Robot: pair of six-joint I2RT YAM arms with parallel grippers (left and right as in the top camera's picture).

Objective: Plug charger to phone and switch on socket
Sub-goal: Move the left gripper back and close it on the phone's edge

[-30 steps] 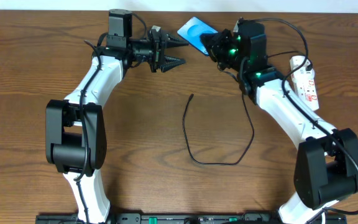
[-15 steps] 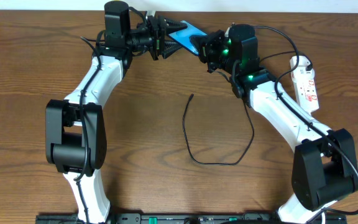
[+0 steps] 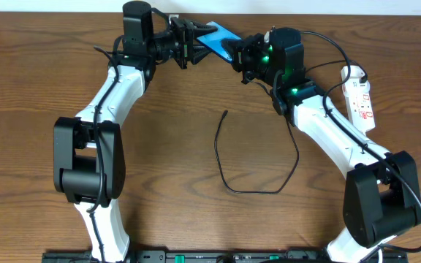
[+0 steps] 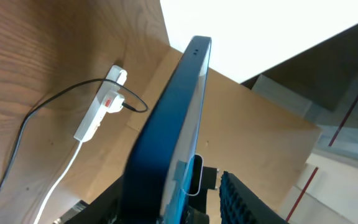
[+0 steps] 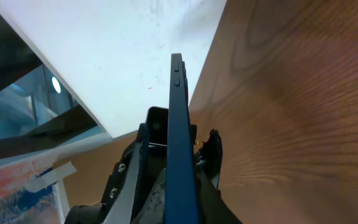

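Wood-grain table (image 3: 159,146) fills the overhead view, with a pale wall past its far edge. At 12 o'clock the phone (image 3: 216,35) hangs off the wood between the two arms. The right gripper (image 3: 237,53) is clamped on one end. The left gripper (image 3: 196,44) straddles the other end with its fingers apart, a gap showing beside the ribbed pad (image 4: 232,196).

The likely risk is a drop. If the right lets go before the left closes squarely, the slick, thin body could twist out or fall. A grip over the port end would also block the plug.

The phone looks slim and dark-edged with a blue face, edge-on in both wrist views. The charger (image 3: 221,157) lies loose near the centre, well apart. The socket (image 3: 362,95) sits at 2 o'clock.
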